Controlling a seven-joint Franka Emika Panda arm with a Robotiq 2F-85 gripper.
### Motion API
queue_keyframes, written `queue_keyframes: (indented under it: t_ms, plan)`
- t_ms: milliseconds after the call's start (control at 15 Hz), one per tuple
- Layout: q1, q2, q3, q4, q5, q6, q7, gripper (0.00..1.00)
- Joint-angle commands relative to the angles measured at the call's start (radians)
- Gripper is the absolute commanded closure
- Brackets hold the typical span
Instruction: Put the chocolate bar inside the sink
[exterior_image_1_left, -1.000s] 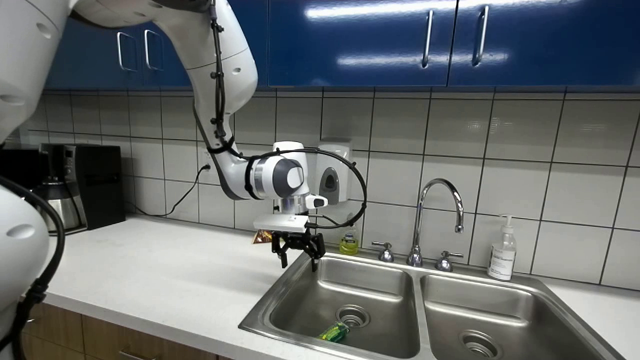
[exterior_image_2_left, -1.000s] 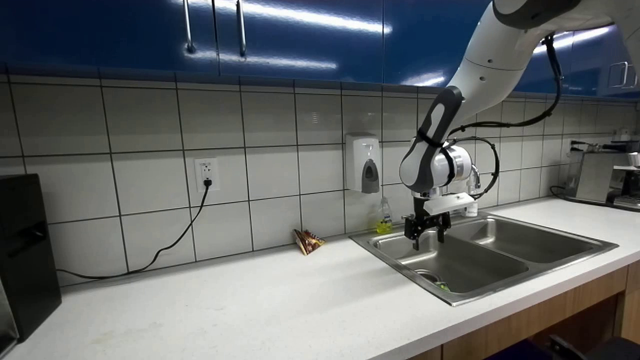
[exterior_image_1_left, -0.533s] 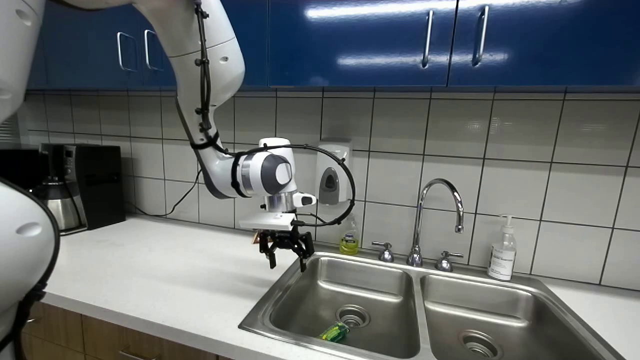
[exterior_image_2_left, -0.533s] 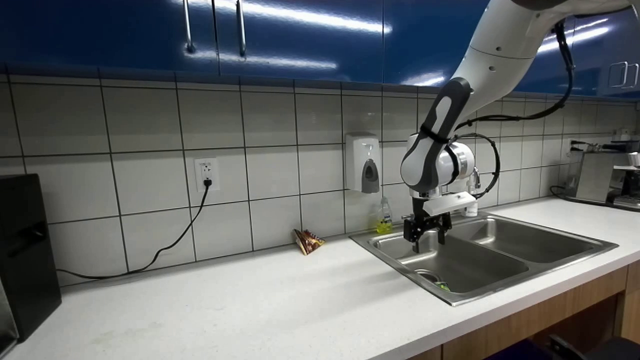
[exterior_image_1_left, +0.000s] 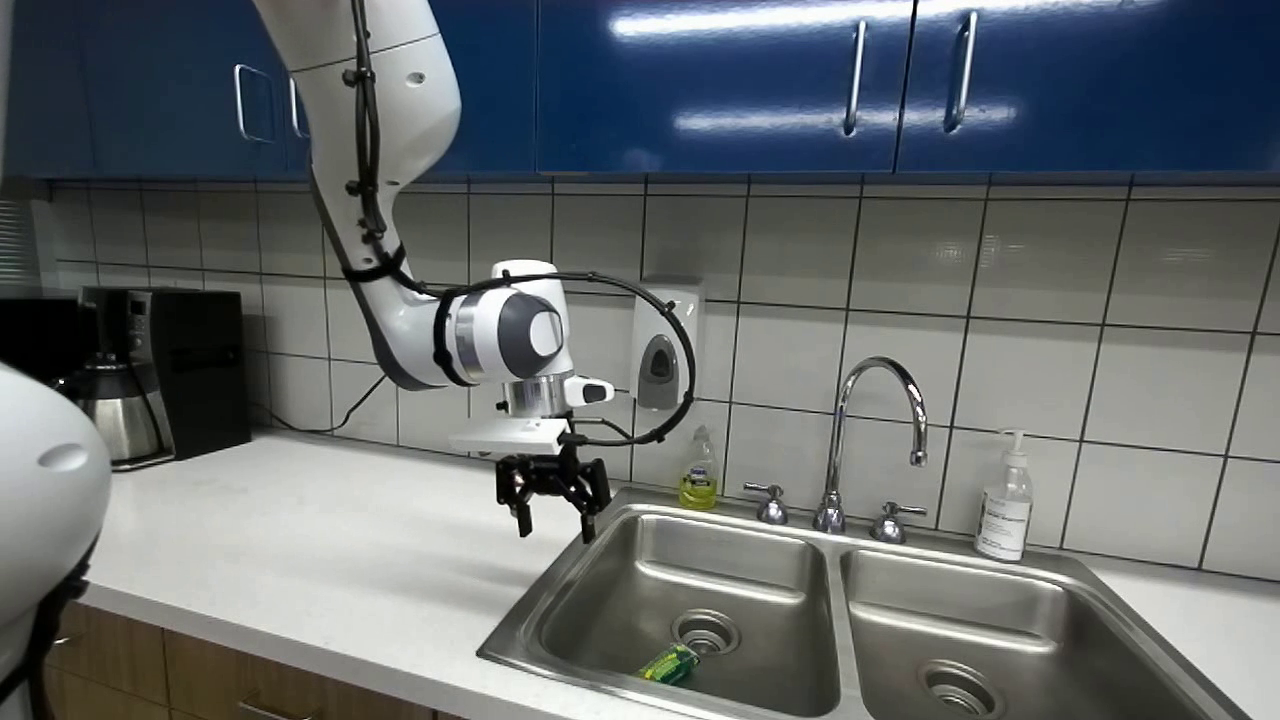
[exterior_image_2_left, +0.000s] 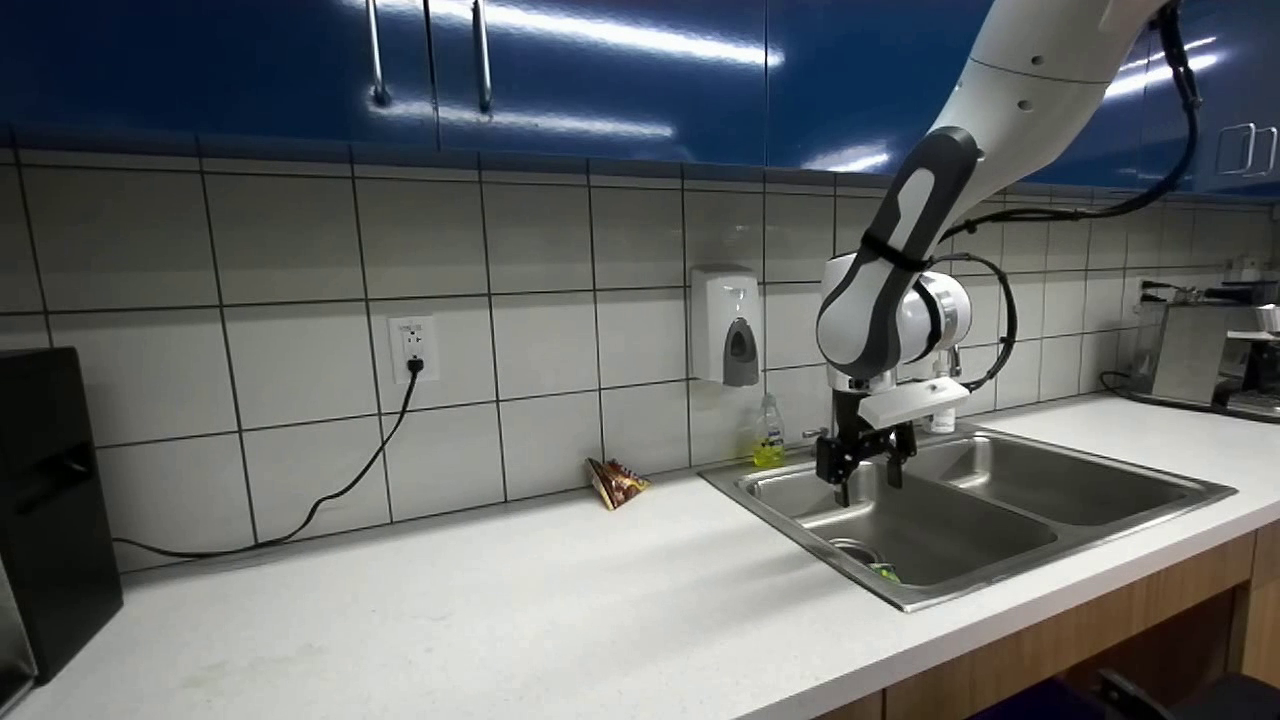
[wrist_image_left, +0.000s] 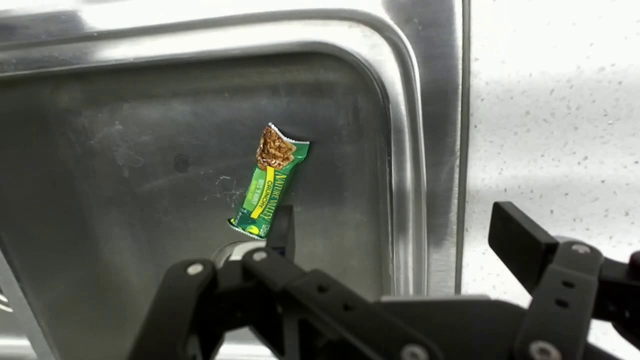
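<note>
Nature Valley Crunchy bar (wrist_image_left: 267, 190) already lies in the sink (exterior_image_1_left: 760, 620) below the wide-spread end effector (exterior_image_1_left: 556, 532), so I'd only fear a careless descent clipping the rim (exterior_image_1_left: 548, 595) beneath it.

You are operating in a kitchen area. Below the fingers (wrist_image_left: 521, 240), find a stainless double-basin sink (exterior_image_1_left: 840, 620) set into a white countertop (exterior_image_1_left: 310, 530). Beyond the fingers, on the side of the tiled wall (exterior_image_1_left: 790, 355), note the chrome gooseneck faucet (exterior_image_1_left: 836, 450), a clear bottle of yellow liquid (exterior_image_1_left: 698, 487), a pump bottle (exterior_image_1_left: 1004, 512) and a wall-mounted dispenser (exterior_image_2_left: 714, 320). Above the fingers, identify the blue cabinets (exterior_image_1_left: 720, 75). Lower than the fingers, identify the wood-fronted drawers (exterior_image_1_left: 215, 660). Well apart from the fingers, along the countertop, locate the steel carafe (exterior_image_1_left: 122, 428) and black appliance (exterior_image_1_left: 207, 375).
</note>
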Motion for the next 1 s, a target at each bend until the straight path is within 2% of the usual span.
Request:
queue_keyframes:
  t_ms: [0, 933]
  plan:
    - [-0.007, -0.091, 0.016, -0.071, -0.038, -0.019, 0.038, 0.0]
    - [-0.026, -0.24, 0.06, -0.207, -0.088, -0.052, 0.023, 0.0]
